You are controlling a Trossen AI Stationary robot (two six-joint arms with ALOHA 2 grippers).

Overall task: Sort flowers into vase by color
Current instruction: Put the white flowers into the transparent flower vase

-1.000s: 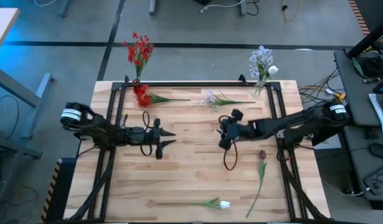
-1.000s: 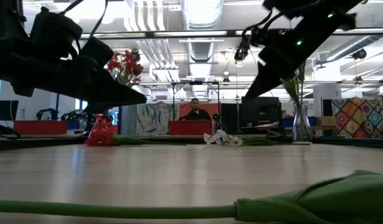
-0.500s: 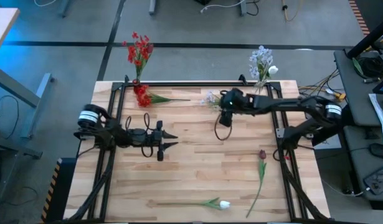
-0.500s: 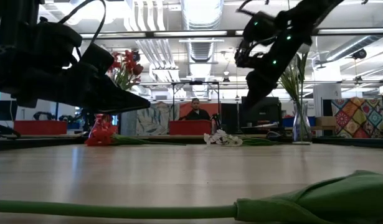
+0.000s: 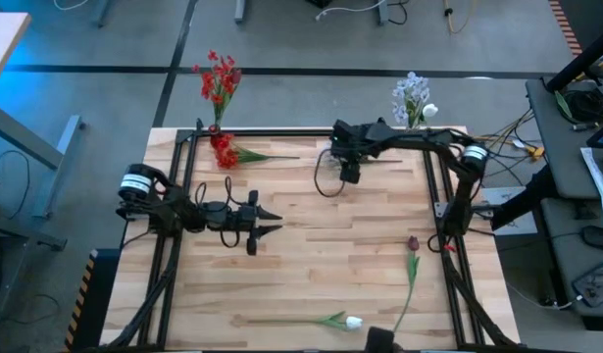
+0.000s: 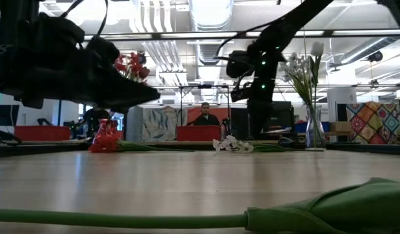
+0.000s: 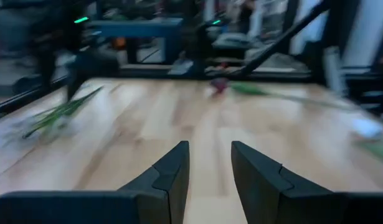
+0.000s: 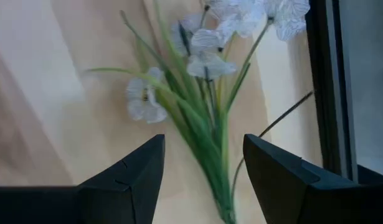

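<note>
My right gripper (image 8: 200, 177) is open and points down over a pale blue-white spray (image 8: 200, 81) that lies on the table by the far edge; its fingers stand on either side of the spray's green stems without touching. In the high view the arm (image 5: 346, 167) covers the spray. My left gripper (image 5: 272, 220) is open and hovers above the table's left middle. A red cluster (image 5: 227, 154), a maroon tulip (image 5: 412, 245) and a white tulip (image 5: 352, 322) lie flat on the wood. Red flowers (image 5: 219, 80) stand in the far-left vase, pale ones (image 5: 411, 96) in the far-right vase.
A black metal frame (image 5: 281, 130) runs along the far edge and down both sides of the table. The glass vase (image 6: 315, 133) stands just right of my right arm. A loose cable loop (image 5: 326, 183) hangs from the right wrist. A person sits in the room beyond the table (image 6: 205, 116).
My right gripper has swung from the table's middle toward the far edge, tipped to point down, and now stands over the pale spray. It stayed open. The flowers have not moved.
</note>
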